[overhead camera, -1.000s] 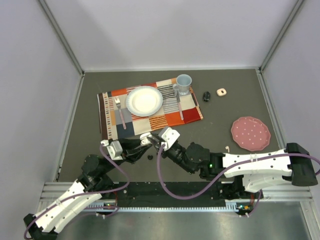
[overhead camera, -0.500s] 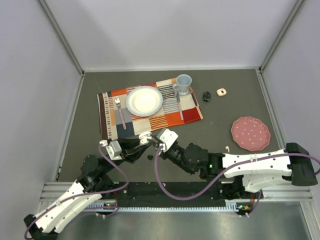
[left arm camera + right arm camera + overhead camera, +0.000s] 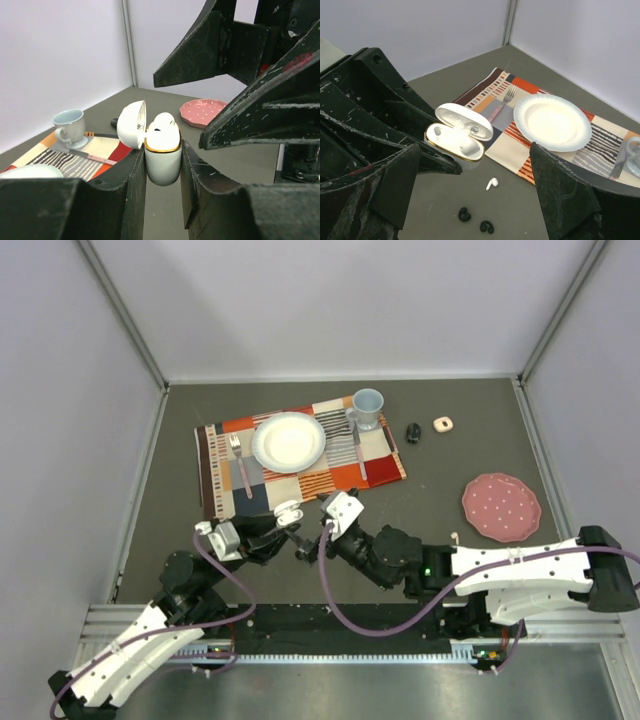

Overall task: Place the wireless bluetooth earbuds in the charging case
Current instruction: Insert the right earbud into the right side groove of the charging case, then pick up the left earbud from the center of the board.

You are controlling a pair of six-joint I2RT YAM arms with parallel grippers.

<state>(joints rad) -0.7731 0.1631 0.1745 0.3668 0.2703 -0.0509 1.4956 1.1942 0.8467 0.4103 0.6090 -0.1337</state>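
Between L fingers point(image 3: 125, 200), pinched tight, sits open charging case point(image 3: 162, 160); R fingers point(image 3: 560, 200) spread wide nearby.

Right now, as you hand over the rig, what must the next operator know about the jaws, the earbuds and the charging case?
Left gripper: jaws shut on the white charging case, whose lid is open.
Right gripper: jaws open, empty, close to the case.
Done: one white earbud sits in the case; the other slot looks empty.
To do: a loose white earbud and two black earbuds lie on the table near the case, not yet inserted.
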